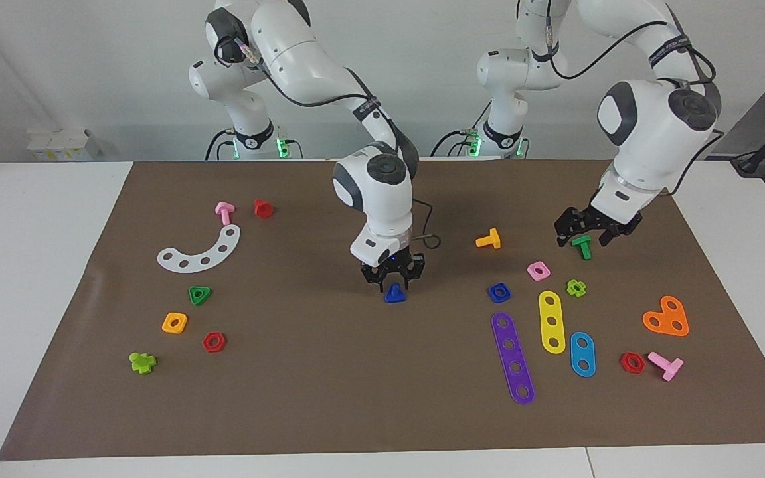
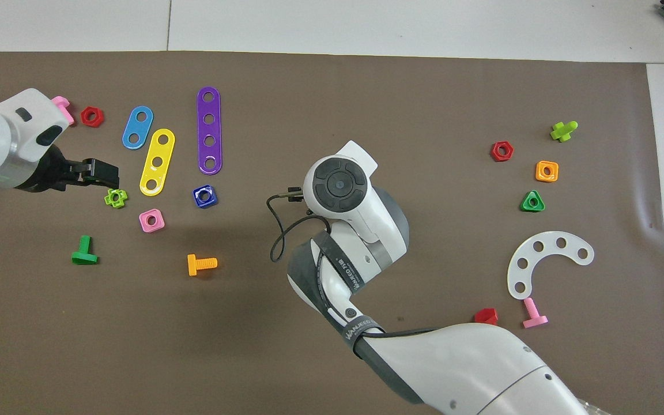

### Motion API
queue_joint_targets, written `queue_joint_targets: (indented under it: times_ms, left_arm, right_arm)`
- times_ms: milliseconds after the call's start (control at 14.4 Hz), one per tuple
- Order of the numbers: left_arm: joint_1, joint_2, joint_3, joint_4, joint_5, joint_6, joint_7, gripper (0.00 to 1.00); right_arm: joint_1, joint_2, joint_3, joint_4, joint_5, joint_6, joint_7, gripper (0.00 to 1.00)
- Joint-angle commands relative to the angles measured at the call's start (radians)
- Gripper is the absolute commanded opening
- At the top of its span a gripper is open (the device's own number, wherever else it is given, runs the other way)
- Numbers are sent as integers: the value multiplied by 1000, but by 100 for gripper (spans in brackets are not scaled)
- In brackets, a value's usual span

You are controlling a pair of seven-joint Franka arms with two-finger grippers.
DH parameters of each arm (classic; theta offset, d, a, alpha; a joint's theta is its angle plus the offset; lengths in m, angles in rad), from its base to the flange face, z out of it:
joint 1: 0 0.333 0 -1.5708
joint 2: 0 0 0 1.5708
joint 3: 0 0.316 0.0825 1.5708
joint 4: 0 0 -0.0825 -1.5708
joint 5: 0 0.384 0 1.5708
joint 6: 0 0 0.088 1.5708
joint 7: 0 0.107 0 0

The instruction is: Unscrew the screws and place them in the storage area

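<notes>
The blue bolt point(image 1: 394, 293) with a triangular head sits between the fingertips of my right gripper point(image 1: 394, 282), low over the middle of the brown mat point(image 1: 329, 385). The right hand hides it in the overhead view. The storage area lies toward the right arm's end of the mat, around the white curved strip point(image 1: 200, 252) point(image 2: 545, 259), with a green triangular nut point(image 1: 200, 295), an orange nut point(image 1: 174, 322) and a red nut point(image 1: 214, 341). My left gripper point(image 1: 585, 238) point(image 2: 101, 172) is open and empty, raised over the mat by a green bolt point(image 1: 582, 247) point(image 2: 84, 251).
Toward the left arm's end lie a blue square nut point(image 1: 499, 292), purple point(image 1: 512, 358), yellow point(image 1: 552, 322) and blue point(image 1: 582, 354) straight strips, an orange bolt point(image 1: 489, 239), a pink nut point(image 1: 538, 270), a lime nut point(image 1: 576, 287) and an orange heart plate point(image 1: 667, 317).
</notes>
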Motion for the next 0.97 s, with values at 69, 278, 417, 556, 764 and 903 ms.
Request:
queue_joint_targets:
  times_ms: [69, 278, 417, 556, 764, 903]
  left_arm:
    - [21, -118, -4, -15, 5, -119, 11, 100]
    - [17, -150, -5, -11, 60, -172, 3, 100]
    - [17, -162, -5, -11, 61, -181, -2, 100]
    - [17, -164, -3, -9, 62, -193, -3, 100]
    - [12, -175, -10, -9, 93, -195, 9, 100]
    - [8, -184, -13, -11, 99, -193, 27, 100]
  right_arm:
    - [11, -8, 1, -54, -20, 58, 11, 51]
    - [11, -8, 1, -52, -22, 58, 11, 45]
    - [12, -8, 1, -46, -22, 61, 13, 45]
    - [12, -8, 1, -46, -34, 74, 10, 45]
    - [12, -8, 1, -51, -42, 84, 10, 45]
    - [12, -7, 1, -51, -43, 84, 10, 45]
